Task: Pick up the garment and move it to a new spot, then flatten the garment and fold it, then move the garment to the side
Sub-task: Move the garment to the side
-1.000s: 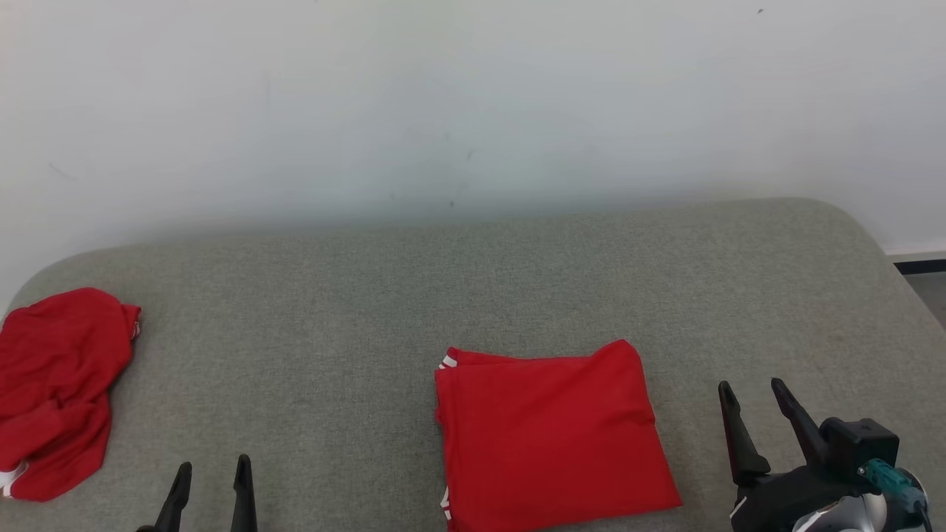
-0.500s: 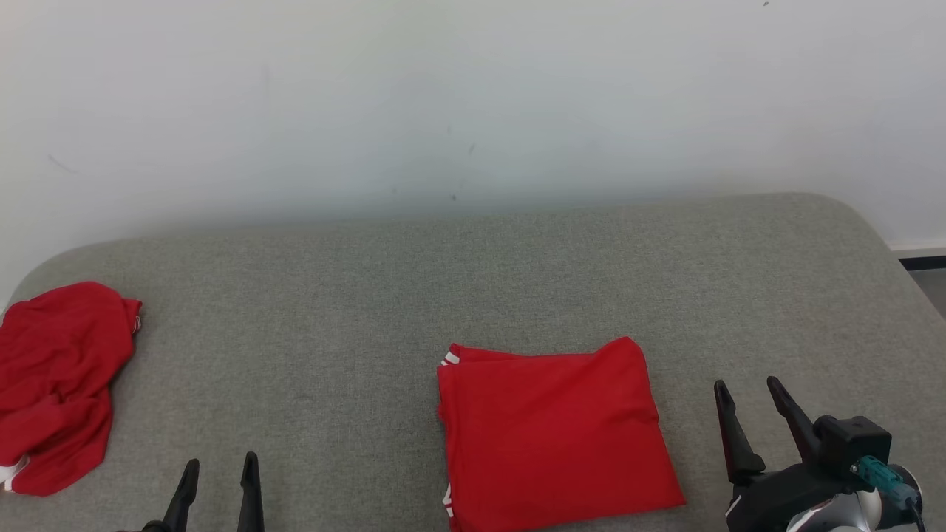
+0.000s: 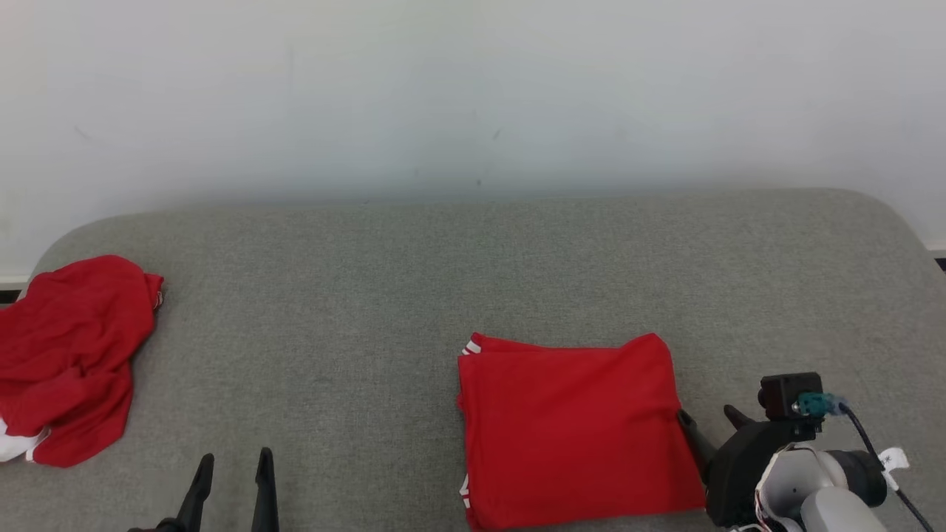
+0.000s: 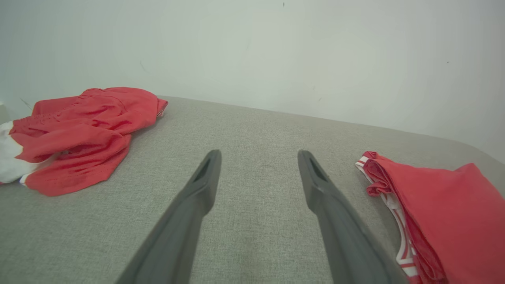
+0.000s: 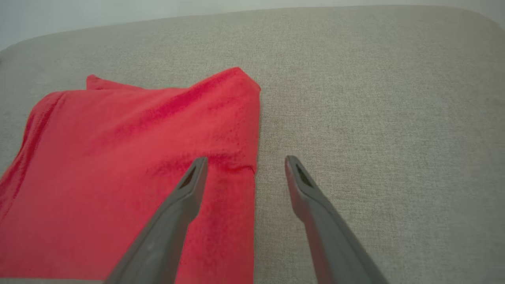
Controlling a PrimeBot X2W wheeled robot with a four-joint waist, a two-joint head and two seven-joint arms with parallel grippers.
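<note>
the left gripper [image 3: 237,454] is a pair of long dark fingers [image 4: 185,213] — matte charcoal, slim, tapering to blunt tips, each with a narrow slot sunk into its inner face near the tip. the right gripper [image 3: 705,412] has the same pair, set in a bulky black housing [image 3: 739,465]. on the housing sits a small black box [image 3: 789,394] with a teal plug [image 3: 813,404]; a thin black cable [image 3: 856,423] runs from it past a white tag [image 3: 893,459]. the rounded wrist [image 3: 794,484] is pale grey and silver.

Bright, even, diffuse light, soft shadow band at foot of wall [image 3: 473,89], head view sharp, wrist views bowed toward edges, fingers [image 4: 177,236] blurred close to the lens
</note>
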